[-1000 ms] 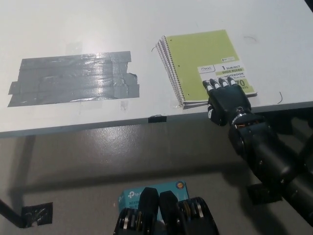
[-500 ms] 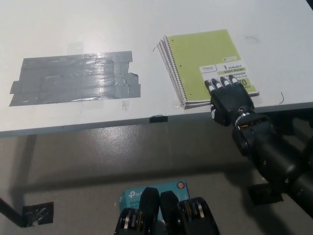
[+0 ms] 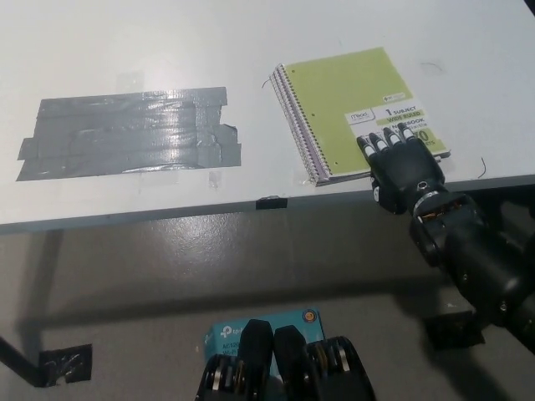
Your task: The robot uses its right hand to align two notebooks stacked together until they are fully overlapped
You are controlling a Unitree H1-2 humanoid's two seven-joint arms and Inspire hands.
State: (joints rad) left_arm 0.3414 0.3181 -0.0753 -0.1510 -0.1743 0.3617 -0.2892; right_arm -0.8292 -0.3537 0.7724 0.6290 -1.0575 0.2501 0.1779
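Observation:
A lime-green spiral notebook (image 3: 347, 96) lies on the white table (image 3: 251, 50) near its front edge, with its wire binding on the left. A second notebook's edge (image 3: 309, 163) shows just under it along the left and bottom sides, nearly overlapped. My black right hand (image 3: 401, 167) rests flat on the green cover's lower right corner, its fingers (image 3: 384, 142) spread over the printed label. The palm hangs over the table edge. My left hand is out of view.
A large patch of grey duct tape (image 3: 129, 134) covers the table's left half. A small black mark (image 3: 269, 202) sits on the front edge. Below the table lies grey floor with a teal box (image 3: 251, 327) and a tape scrap (image 3: 58, 366).
My right hand has slid slightly right and up along the notebook's lower corner. The notebooks have rotated a little, the top one shifting right.

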